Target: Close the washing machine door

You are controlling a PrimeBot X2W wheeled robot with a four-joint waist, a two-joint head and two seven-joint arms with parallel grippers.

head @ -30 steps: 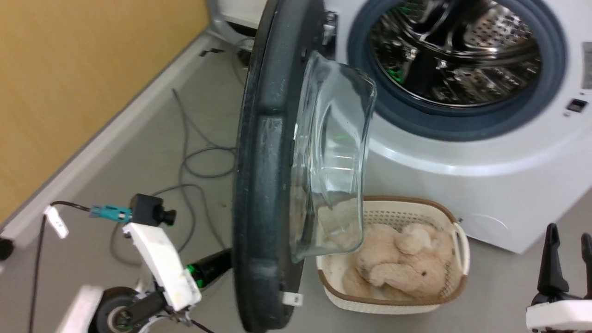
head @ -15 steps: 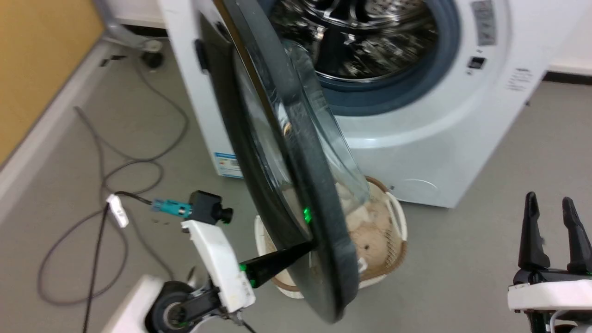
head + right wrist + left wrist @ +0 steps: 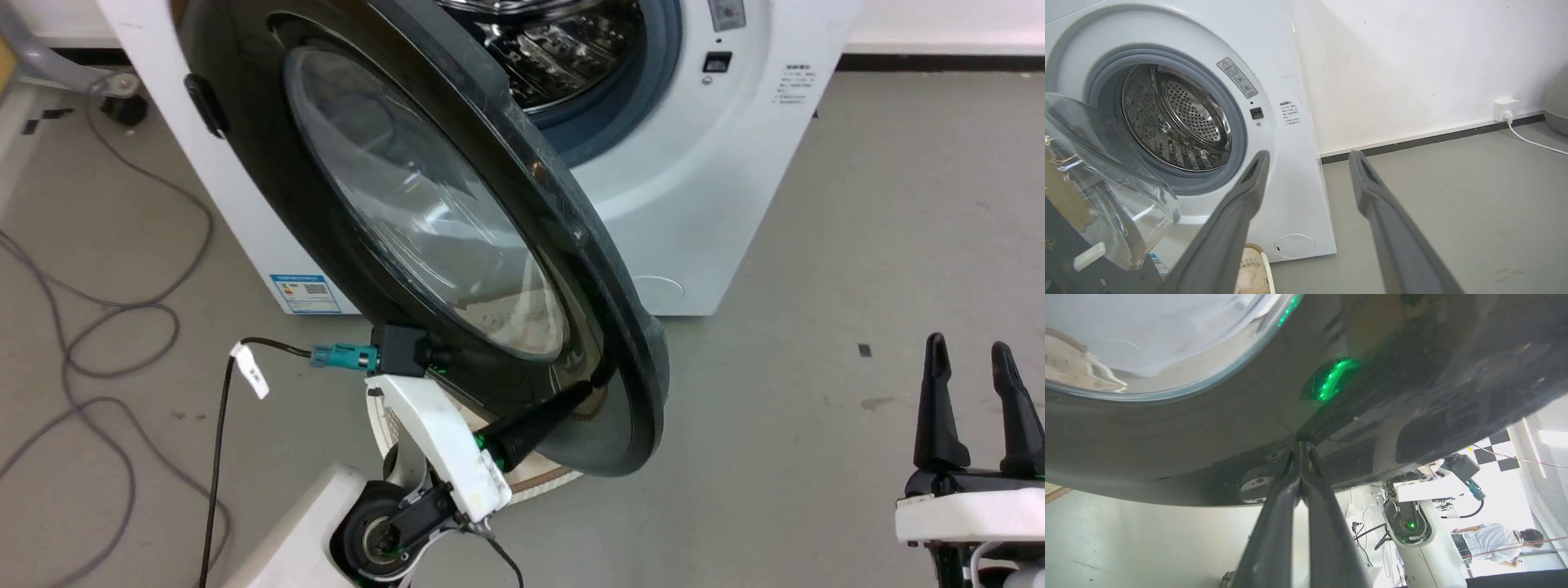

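**Head view.** We find the washing machine door [image 3: 424, 212] standing ajar, hinged on the left of the washing machine [image 3: 694, 188], its black outer face and glass window turned toward the camera. Part of the steel drum [image 3: 555, 41] shows past the door's free edge. The left gripper [image 3: 594, 384] has its two fingers pressed together, tips resting on the lower rim of the door. The right gripper [image 3: 971, 359] is at the lower right, well apart from the washer, fingers spread and holding nothing. A basket [image 3: 543, 476] shows partly beneath the door, and loose cables [image 3: 82, 327] lie on the floor to the left.

**Left wrist view.** We see the left gripper [image 3: 1301, 447] with no gap between its fingers, tips touching the glossy black rim of the door [image 3: 1208, 428] just below the window (a green light is mirrored in the rim). A person [image 3: 1494, 543] shows at the lower right.

**Right wrist view.** We see the right gripper [image 3: 1309, 157] with fingers wide apart, pointing toward the washer's front corner and touching nothing. The drum [image 3: 1175, 122] is exposed within its grey gasket. The door's glass bowl [image 3: 1106, 175] juts in from the left, clear of the opening. The basket [image 3: 1253, 269] sits on the floor at the washer's foot.
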